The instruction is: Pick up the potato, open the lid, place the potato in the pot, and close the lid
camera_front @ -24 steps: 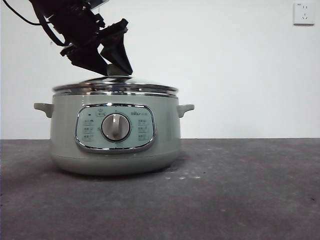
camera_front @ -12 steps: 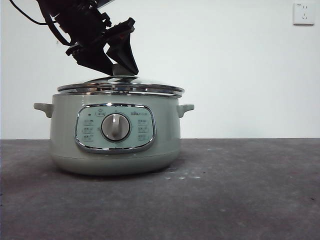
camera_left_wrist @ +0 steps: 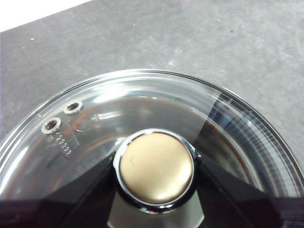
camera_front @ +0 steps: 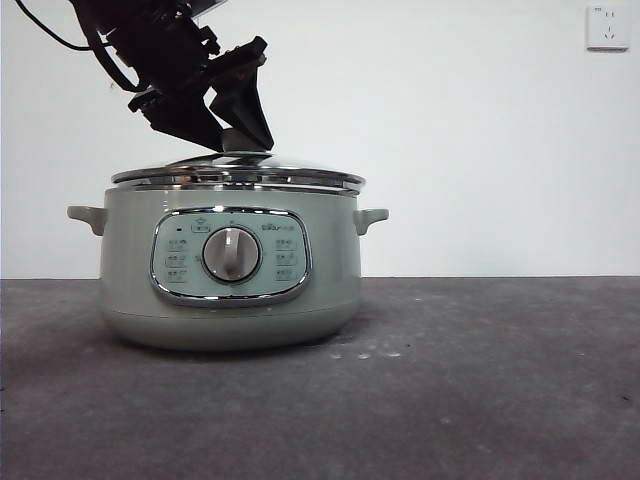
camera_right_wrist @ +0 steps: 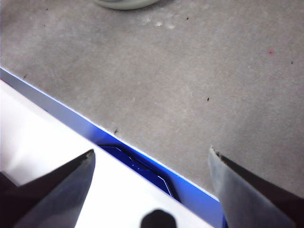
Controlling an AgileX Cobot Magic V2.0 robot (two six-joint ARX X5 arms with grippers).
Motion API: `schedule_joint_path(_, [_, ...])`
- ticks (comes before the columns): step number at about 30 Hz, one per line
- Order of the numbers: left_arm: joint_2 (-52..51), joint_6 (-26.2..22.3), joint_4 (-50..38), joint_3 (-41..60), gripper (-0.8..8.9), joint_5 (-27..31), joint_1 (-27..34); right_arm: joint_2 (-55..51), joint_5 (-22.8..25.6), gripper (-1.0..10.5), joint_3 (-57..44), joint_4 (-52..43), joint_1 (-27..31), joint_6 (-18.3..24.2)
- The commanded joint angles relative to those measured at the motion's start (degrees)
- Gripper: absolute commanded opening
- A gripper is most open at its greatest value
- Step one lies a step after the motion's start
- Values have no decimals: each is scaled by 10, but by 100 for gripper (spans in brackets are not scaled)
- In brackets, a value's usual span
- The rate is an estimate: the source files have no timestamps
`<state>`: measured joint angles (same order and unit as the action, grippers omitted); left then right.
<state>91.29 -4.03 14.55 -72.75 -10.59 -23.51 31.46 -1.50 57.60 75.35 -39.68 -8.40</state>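
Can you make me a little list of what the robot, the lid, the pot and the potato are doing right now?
left gripper: jaws on either side of the lid's knob, gripping it
lid: round clear glass lid with chrome rim, sitting on the pot
pot: wide pale sage-green cooker pot, upright on the grey table
potato: not visible in any view
right gripper: jaws open, holding nothing, near the table's edge

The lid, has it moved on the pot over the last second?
Yes. The lid, its knob clamped by the left gripper, has shifted slightly toward the pot's right-hand handle in the front view.
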Motion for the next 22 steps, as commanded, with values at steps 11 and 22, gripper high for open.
schedule_joint_path(11, [7, -11, -7, -9, -9, 1, 12, -2, 0, 405, -5, -1, 0, -6])
schedule_joint_path(22, [7, -6, -5, -9, 27, 1, 12, -2, 0, 405, -5, -2, 0, -7])
